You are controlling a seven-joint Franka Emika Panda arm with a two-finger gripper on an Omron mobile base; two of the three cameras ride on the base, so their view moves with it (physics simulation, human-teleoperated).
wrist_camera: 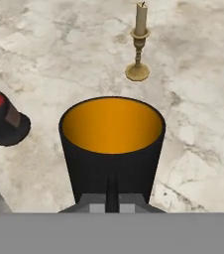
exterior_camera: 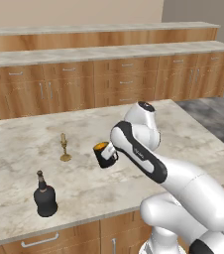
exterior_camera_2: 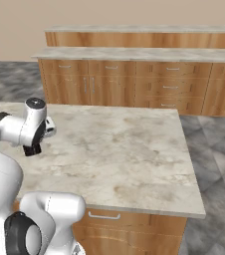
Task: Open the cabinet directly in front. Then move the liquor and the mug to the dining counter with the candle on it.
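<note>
I see pincer clamped on black orange-lined mug; left base view adds squat near-black liquor bottle beside brass candle.

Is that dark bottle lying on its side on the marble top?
No, the bottle stands upright on the marble counter, stopper up, near the front edge and apart from the candle.
</note>
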